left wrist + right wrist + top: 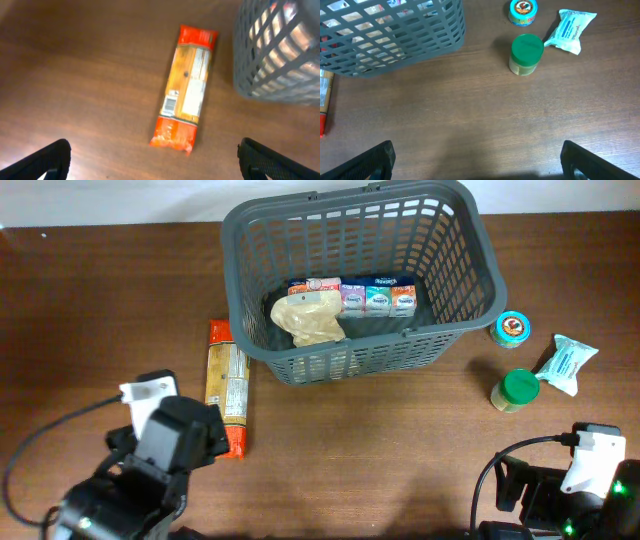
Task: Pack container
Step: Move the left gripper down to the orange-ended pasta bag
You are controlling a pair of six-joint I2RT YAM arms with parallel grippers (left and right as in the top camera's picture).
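The dark grey slotted container stands at the back centre of the table; it also shows in the left wrist view and the right wrist view. Inside lie a tan bag and a row of small cartons. An orange pasta packet lies flat left of it. My left gripper is open and empty, just short of the packet's near end. My right gripper is open and empty over bare wood at the front right.
Right of the container stand a green-lidded jar, a small round tin and a white wipes pack. The table is brown wood.
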